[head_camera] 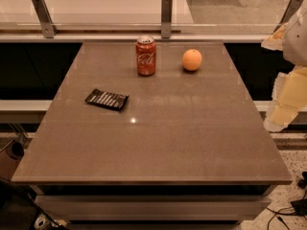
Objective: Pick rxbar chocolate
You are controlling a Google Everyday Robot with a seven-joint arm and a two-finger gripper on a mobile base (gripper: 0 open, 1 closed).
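lying flat on the surface [158, 147], the rxbar chocolate [107, 99] sits left of and nearer than the red can [146, 56]; the pincer [286, 98] hangs well right of the can, fully open.

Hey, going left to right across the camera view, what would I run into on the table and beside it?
rxbar chocolate → red soda can → orange → gripper, beyond the right edge of the table, at the right side of the picture.
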